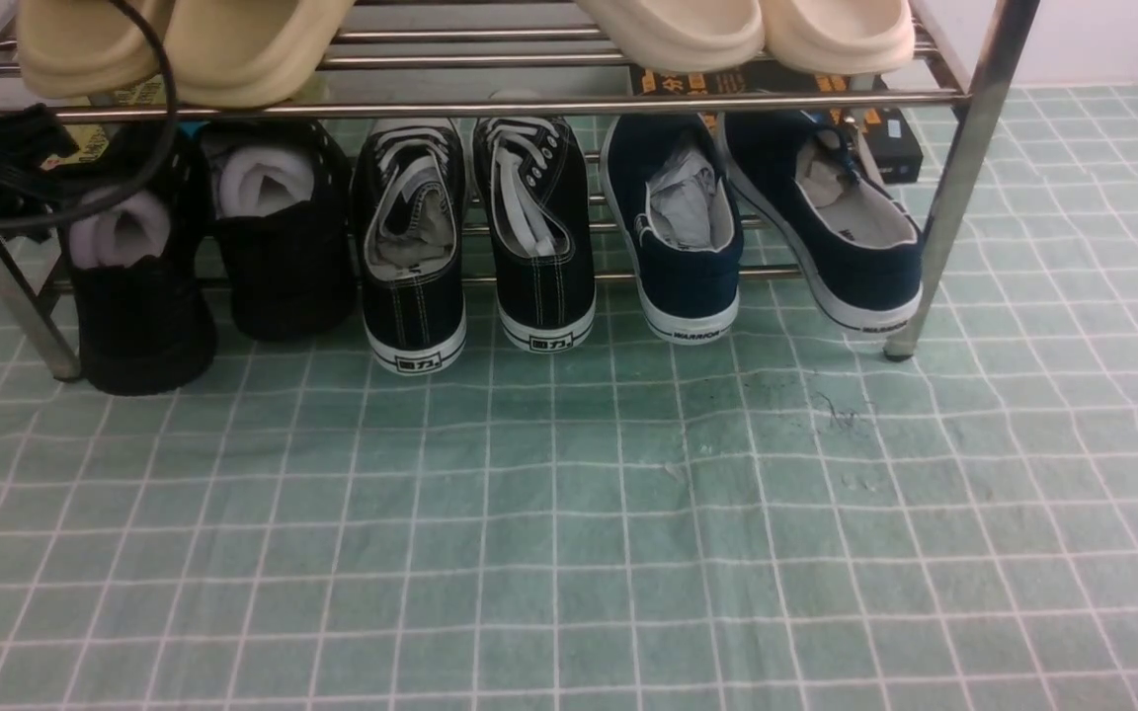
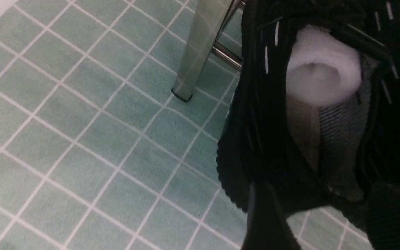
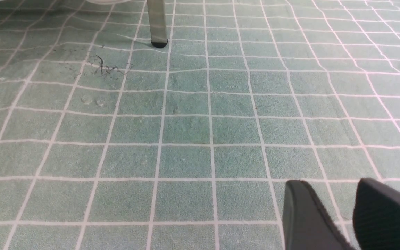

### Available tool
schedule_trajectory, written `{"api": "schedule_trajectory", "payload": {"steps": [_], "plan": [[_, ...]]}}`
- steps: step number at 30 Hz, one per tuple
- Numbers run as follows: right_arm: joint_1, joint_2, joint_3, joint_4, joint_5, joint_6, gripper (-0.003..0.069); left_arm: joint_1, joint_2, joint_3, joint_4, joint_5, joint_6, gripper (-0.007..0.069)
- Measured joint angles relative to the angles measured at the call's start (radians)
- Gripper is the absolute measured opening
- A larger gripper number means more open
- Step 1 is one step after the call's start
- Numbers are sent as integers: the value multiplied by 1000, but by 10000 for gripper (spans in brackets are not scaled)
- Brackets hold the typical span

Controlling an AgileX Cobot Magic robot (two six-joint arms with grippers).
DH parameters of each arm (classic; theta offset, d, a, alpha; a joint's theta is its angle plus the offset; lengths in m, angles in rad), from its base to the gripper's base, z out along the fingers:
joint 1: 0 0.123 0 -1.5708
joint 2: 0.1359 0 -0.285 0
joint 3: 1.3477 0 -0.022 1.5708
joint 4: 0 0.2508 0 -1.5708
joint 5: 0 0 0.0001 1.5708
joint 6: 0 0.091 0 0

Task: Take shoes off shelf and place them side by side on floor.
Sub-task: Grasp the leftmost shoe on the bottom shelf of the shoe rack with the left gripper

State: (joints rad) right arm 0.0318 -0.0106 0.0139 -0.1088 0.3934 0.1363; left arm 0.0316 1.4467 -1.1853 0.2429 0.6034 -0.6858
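So the left hand has its fingers spread wide, with the heel of the nearer black knit shoe still beyond them, just short of the white foam stuffing. It doesn't look clamped to me, though it's dark down there.

In the front view that shoe is at lower left. Its heel is out over the floor, right beside the shelf leg. Its twin sits further up the frame on the lower bars.

Imo the way to do this well is to pinch the heel wall firmly and drag straight toward the bottom of the frame. It needs to stay clear of that leg and the black cable looping across the upper left.

The right hand is apart too, holding nothing, low over bare floor.

The neighbours are white-soled black sneakers just beside the twin and navy ones past those. Beige slippers are on the top tier.
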Motion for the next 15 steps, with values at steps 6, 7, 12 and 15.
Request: {"api": "schedule_trajectory", "payload": {"steps": [6,7,12,15], "plan": [[0,0,0,0,0,0,237,0,118,-2,85,-130,-20,417],[0,0,0,0,0,0,237,0,132,-2,88,-149,-20,415],[0,0,0,0,0,0,237,0,199,-2,110,-245,-23,388],[0,0,0,0,0,0,237,0,233,-2,125,-267,-67,314]]}}
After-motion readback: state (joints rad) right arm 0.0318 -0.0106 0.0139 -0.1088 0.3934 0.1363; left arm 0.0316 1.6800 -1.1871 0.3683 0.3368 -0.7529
